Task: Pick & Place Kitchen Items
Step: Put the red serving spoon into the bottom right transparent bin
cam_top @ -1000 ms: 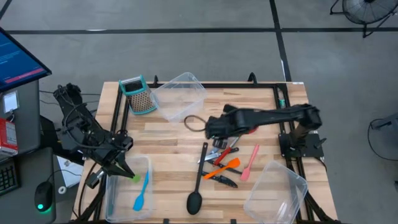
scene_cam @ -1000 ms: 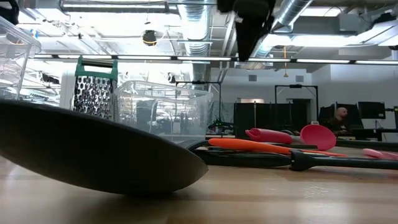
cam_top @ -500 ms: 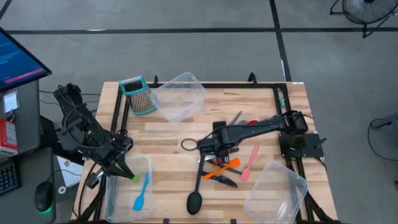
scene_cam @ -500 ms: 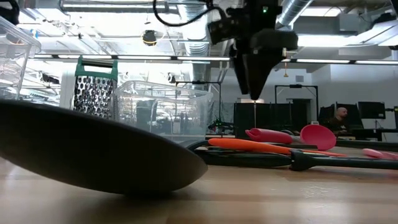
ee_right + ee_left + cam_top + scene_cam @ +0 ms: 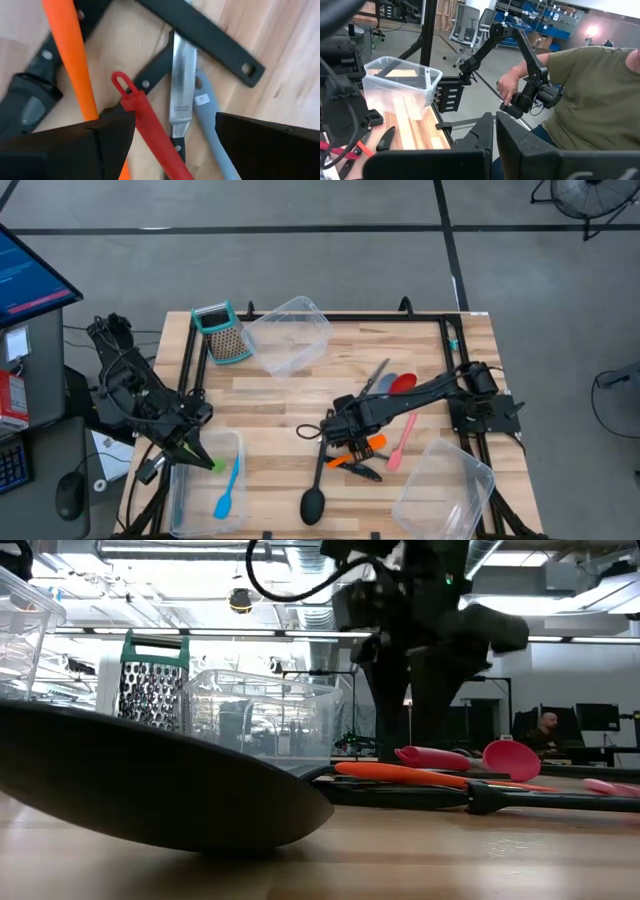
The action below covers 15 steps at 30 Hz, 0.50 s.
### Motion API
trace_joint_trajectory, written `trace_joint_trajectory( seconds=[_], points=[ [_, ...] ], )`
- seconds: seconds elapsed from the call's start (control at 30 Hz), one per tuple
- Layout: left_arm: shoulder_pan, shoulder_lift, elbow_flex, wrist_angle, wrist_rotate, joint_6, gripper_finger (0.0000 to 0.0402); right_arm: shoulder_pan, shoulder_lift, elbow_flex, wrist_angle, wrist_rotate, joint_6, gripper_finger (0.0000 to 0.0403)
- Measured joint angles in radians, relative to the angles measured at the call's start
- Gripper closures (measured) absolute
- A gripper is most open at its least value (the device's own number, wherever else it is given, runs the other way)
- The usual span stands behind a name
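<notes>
Over the last second the right arm has swung from the middle of the surface toward the front and folded in, so the right gripper (image 5: 345, 438) has come down from above onto the pile of utensils beside the black ladle (image 5: 316, 480). In the low view it has dropped from the top edge to just behind the orange spatula (image 5: 420, 775), filling much more of that picture. With the arm out of the way, a red spoon (image 5: 402, 383) and a grey utensil (image 5: 376, 375) now show at the rear of the pile. The open fingers (image 5: 260, 145) straddle a red handle (image 5: 150, 130) and a serrated knife (image 5: 181, 80).
</notes>
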Motion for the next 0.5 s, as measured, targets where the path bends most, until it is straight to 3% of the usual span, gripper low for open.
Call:
trace_joint_trajectory(
  seconds=[0.33,0.5],
  points=[
    [0.0,0.0,0.0,-0.001,-0.011,0.0,0.0399,0.005,0.001,-0.137,0.104,0.001,0.008,0.0136],
    [0.0,0.0,0.0,-0.002,-0.036,0.0,0.0399,0.003,0.0,-0.154,0.152,-0.001,0.024,0.0198]
  ],
)
